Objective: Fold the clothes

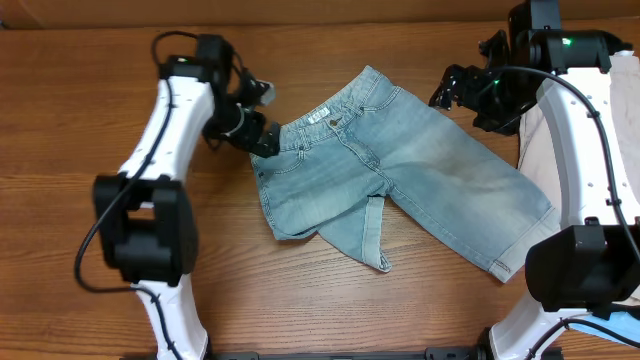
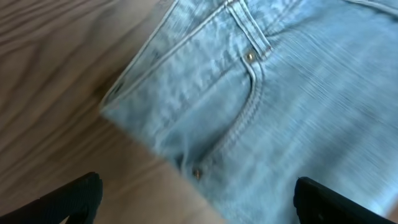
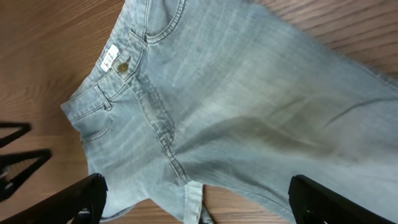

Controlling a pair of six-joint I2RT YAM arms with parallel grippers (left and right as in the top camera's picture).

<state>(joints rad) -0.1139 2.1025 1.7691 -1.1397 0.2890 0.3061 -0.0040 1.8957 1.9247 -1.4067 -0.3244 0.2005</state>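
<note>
Left end effector [image 1: 264,140] and right end effector [image 1: 447,88] are being held wide open and empty, one over the waistband corner, while the denim shorts [image 1: 400,170] are being borne front-up by the counter [image 1: 300,300].

The faded light-blue denim shorts [image 3: 236,106] are lying front side up on the wooden table [image 3: 43,56], filling most of the view. Their waistband is pointing toward the upper left, showing a small white label [image 3: 110,58] just beside a brass button [image 3: 122,66]. A fly seam is running down from the button toward the bottom edge. 1 front pocket [image 3: 98,127] is showing at the left, and a duller, yellowish patch is tinting the cloth near the middle. The right gripper [image 3: 198,200] is hanging over the shorts, its 2 black fingers [image 3: 71,200] standing wide apart at the lower corners. Thin dark shapes [image 3: 18,155] are poking in at the left edge, too unclear to name.
</note>
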